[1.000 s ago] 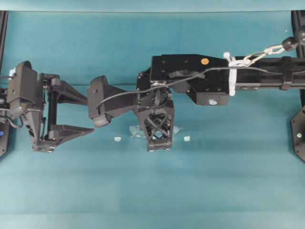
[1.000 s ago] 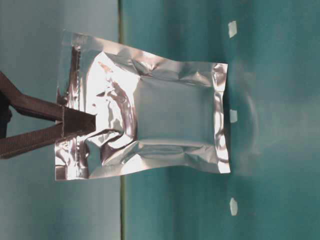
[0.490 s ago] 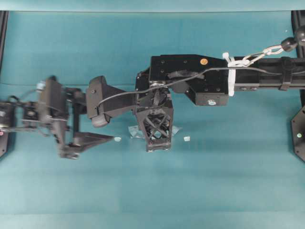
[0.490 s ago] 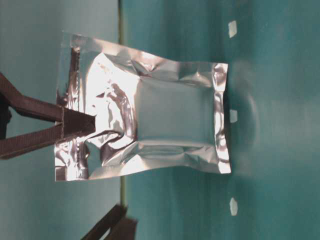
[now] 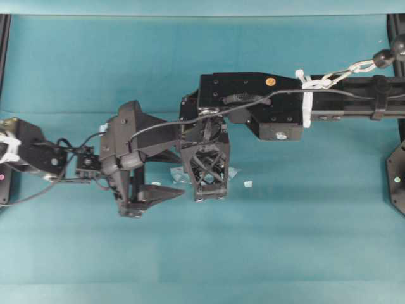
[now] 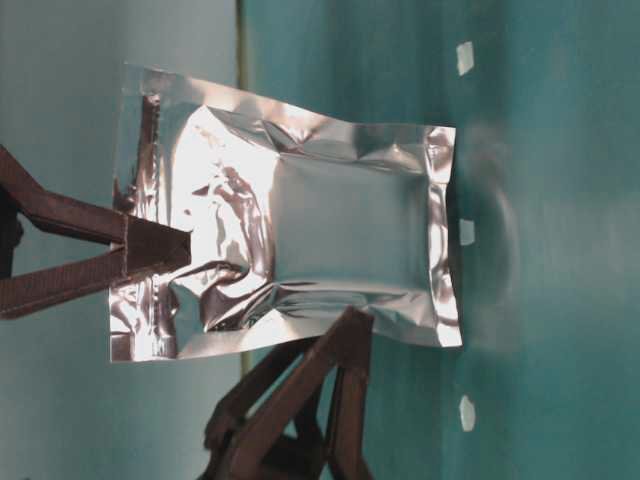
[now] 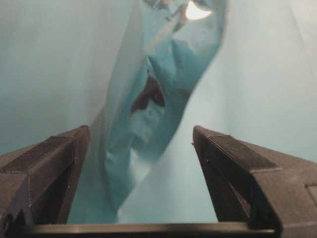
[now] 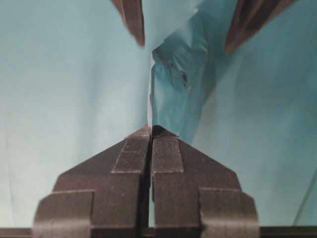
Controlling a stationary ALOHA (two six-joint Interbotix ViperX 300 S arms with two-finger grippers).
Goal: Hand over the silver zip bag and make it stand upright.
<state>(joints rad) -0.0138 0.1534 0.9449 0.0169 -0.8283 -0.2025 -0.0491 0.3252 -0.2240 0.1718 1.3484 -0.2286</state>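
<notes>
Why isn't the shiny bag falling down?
It is held. The right gripper is shut on the silver zip bag; the left gripper is open around it.

Under me lies a teal table (image 5: 285, 240), with small pale specks (image 5: 248, 183) scattered near its middle.
</notes>
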